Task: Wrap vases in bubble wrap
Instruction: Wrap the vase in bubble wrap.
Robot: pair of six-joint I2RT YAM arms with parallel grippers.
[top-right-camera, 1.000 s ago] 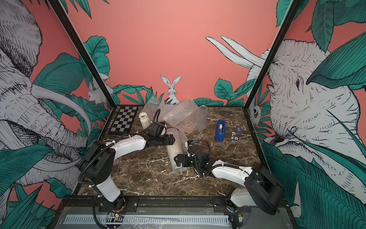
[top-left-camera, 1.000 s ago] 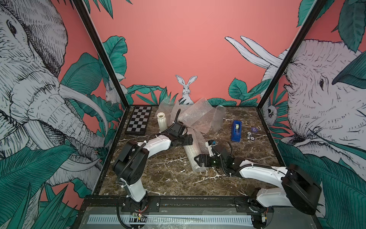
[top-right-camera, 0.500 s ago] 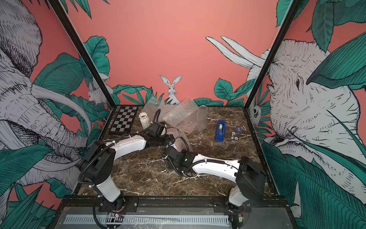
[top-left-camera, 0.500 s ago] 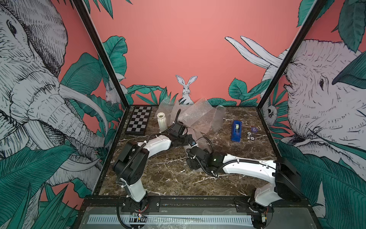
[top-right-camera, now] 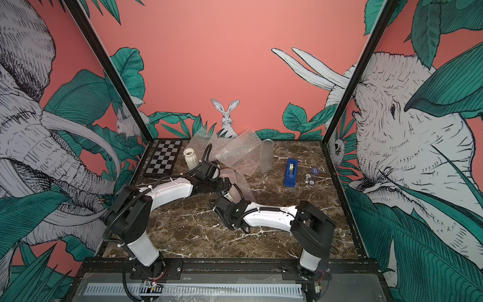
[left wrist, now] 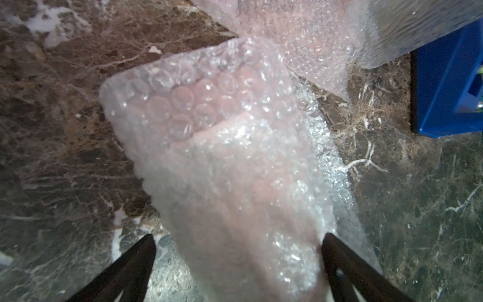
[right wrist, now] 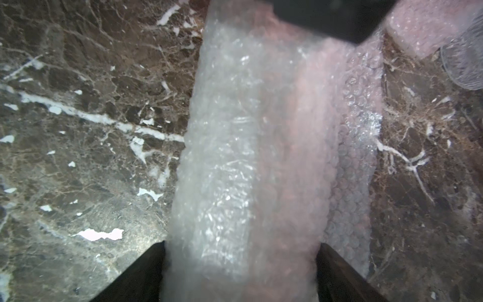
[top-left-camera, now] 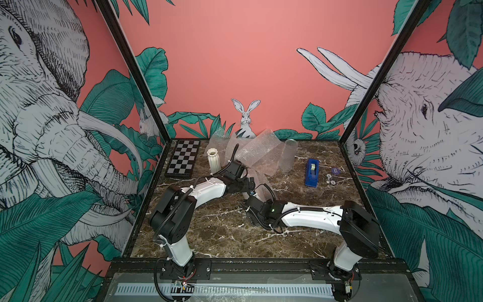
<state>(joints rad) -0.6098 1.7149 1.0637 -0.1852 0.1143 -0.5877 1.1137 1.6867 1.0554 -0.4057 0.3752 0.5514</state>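
A vase rolled in bubble wrap [left wrist: 222, 157] lies on the marble table between my two grippers; in the right wrist view the wrapped vase [right wrist: 248, 143] runs away from the jaws. The left gripper [left wrist: 237, 235] is open: one finger stands clear of the bundle, the other [left wrist: 337, 256] touches it. Both fingers of the right gripper [right wrist: 241, 243] press against the bundle's sides. In both top views the arms hide most of it. A white fluted vase [top-left-camera: 213, 159] [top-right-camera: 191, 158] and a clear glass vase [top-left-camera: 288, 157] [top-right-camera: 267, 154] stand upright at the back, with loose bubble wrap [top-left-camera: 258, 154] [top-right-camera: 235, 154] between them.
A chequered board [top-left-camera: 183, 160] lies at the back left. A blue tape dispenser [top-left-camera: 312, 172] [left wrist: 449, 86] stands right of the glass vase, with small round bits [top-left-camera: 332, 177] beside it. Black frame posts and walls close off the table's sides.
My right arm has swung left and forward along the table, and its jaws have narrowed onto the wrapped vase. The left jaws have opened wider; that arm has barely moved.
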